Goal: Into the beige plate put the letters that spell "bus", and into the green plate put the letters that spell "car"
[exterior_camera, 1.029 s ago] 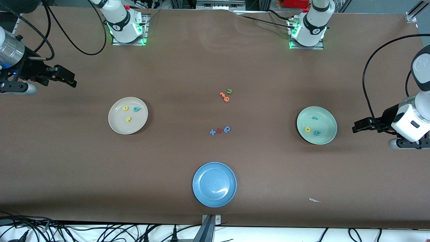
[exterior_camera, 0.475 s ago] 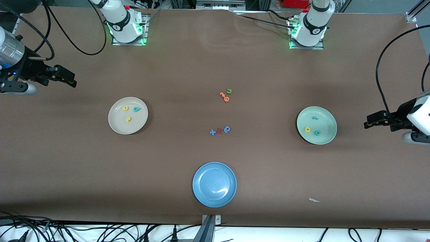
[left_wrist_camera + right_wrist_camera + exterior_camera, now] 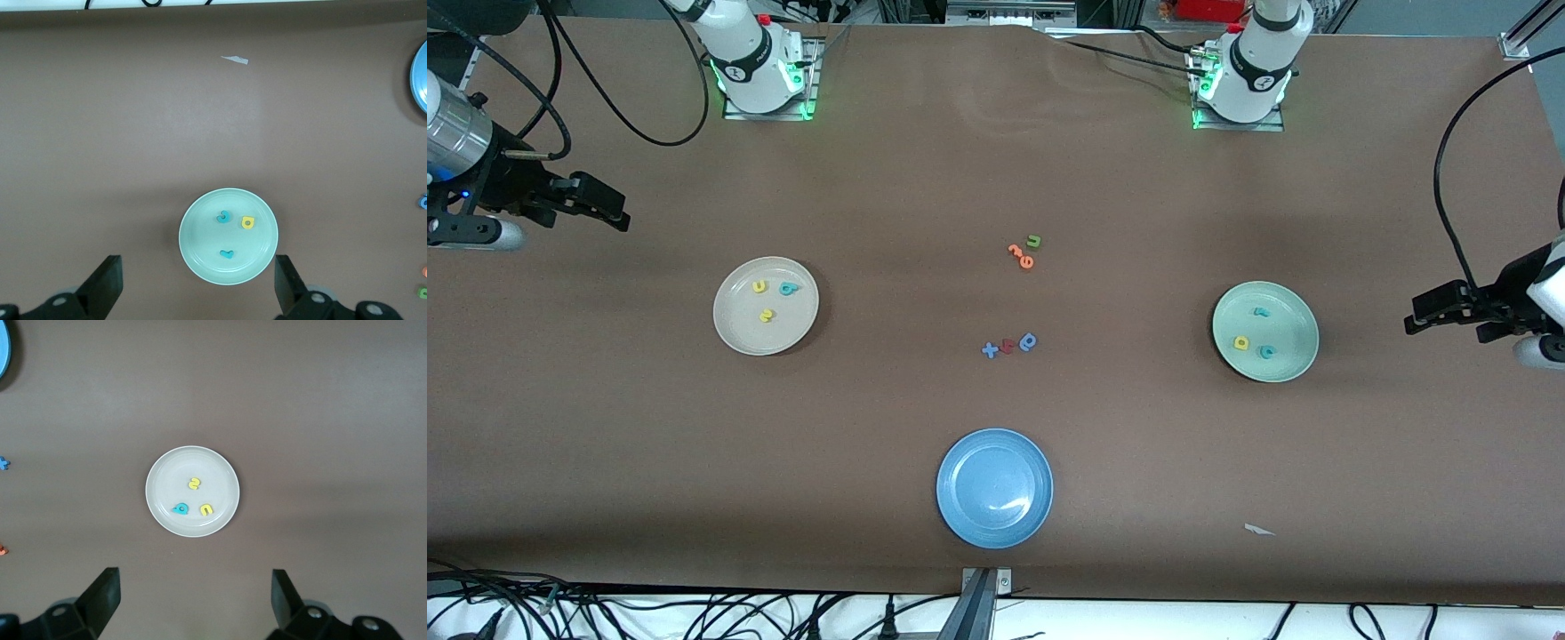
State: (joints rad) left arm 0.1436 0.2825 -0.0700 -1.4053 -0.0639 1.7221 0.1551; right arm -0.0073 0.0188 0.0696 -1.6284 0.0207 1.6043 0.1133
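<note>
The beige plate [image 3: 740, 327] [image 3: 163, 480] lies toward the right arm's end of the table. In it are a yellow u [image 3: 759, 286], a teal b [image 3: 787, 288] and a yellow s [image 3: 767, 315]. The green plate [image 3: 1294, 324] [image 3: 200, 233] lies toward the left arm's end and holds a teal r [image 3: 1260, 312], a yellow a [image 3: 1240, 342] and a teal c [image 3: 1265, 352]. My left gripper [image 3: 1418, 320] [image 3: 197, 275] hangs open and empty over bare table beside the green plate. My right gripper [image 3: 618, 213] [image 3: 193, 590] hangs open and empty over the table beside the beige plate.
A blue plate [image 3: 994, 488] sits near the front edge. Loose in the middle of the table are orange letters [image 3: 1021, 255], a green u [image 3: 1033, 241], and a blue plus, a red piece and a blue rounded letter [image 3: 1028, 341]. A white scrap [image 3: 1259, 530] lies nearer the camera than the green plate.
My left arm has risen a little higher over the table, still open. The right arm and all the letters have stayed put.
</note>
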